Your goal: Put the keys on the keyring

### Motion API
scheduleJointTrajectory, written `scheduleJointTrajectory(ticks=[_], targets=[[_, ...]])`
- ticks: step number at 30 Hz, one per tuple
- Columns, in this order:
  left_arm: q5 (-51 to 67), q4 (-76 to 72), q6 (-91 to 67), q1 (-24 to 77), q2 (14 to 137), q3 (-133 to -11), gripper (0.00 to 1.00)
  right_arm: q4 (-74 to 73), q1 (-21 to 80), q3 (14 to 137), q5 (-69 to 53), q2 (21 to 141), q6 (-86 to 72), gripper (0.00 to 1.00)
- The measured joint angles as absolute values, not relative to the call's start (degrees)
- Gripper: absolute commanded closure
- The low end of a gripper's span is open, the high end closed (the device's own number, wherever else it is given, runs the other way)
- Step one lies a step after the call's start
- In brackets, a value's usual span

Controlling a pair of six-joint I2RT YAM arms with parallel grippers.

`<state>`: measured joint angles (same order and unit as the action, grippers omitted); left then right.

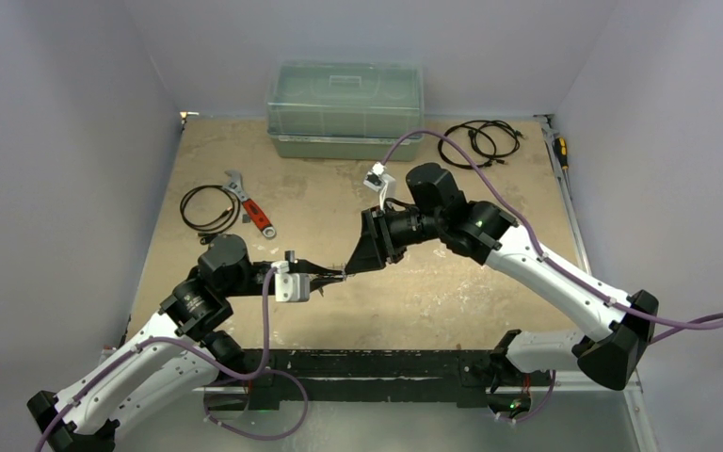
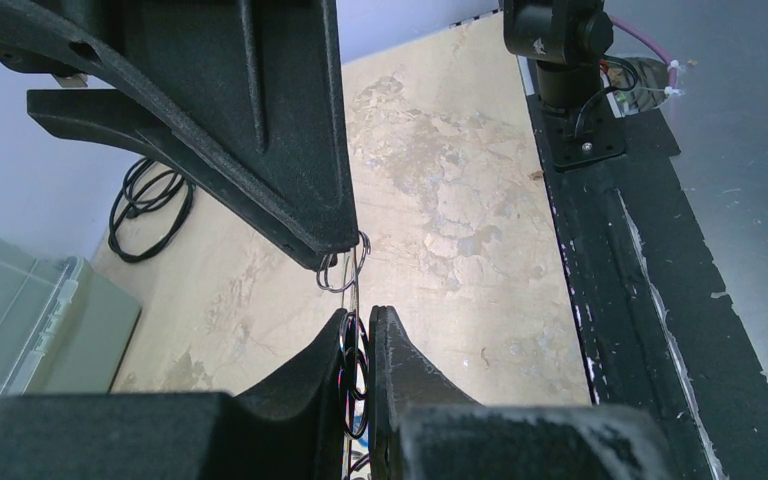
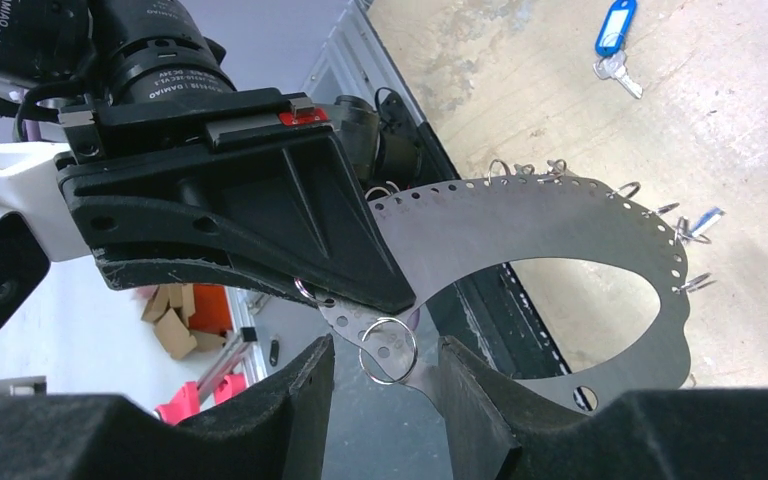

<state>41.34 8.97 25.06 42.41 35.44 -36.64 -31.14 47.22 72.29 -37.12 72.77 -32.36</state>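
Note:
The keyring (image 3: 560, 215) is a flat silvery metal loop pierced with many small holes, with several small split rings along its rim. My left gripper (image 3: 375, 295) is shut on one end of it and holds it above the table. In the left wrist view the plate runs edge-on between the shut fingers of the left gripper (image 2: 362, 318). My right gripper (image 3: 385, 350) is open, its fingers on either side of the plate's tip and one small split ring (image 3: 388, 350). One key with a blue tag (image 3: 615, 30) lies on the table. Both grippers meet at mid-table (image 1: 344, 271).
A clear lidded plastic box (image 1: 345, 108) stands at the back. A red-handled wrench (image 1: 249, 209) and a black cable coil (image 1: 205, 207) lie at the left. Another cable coil (image 1: 485, 141) and a screwdriver (image 1: 560, 151) lie back right. A black base strip (image 1: 367, 363) runs along the near edge.

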Motion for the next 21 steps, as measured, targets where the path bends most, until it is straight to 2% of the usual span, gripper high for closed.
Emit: scheduleJointTrajectory(ticks=[16,21], targets=[[41.3,8.6,25.1,42.5,35.3,-36.6,1.00,-28.4,47.2,70.8,-39.9,71.1,-34.5,0.59],[41.3,8.6,25.0,42.5,35.3,-36.6,1.00,-28.5,47.2,70.8,-39.2,69.5,-34.5,0.63]])
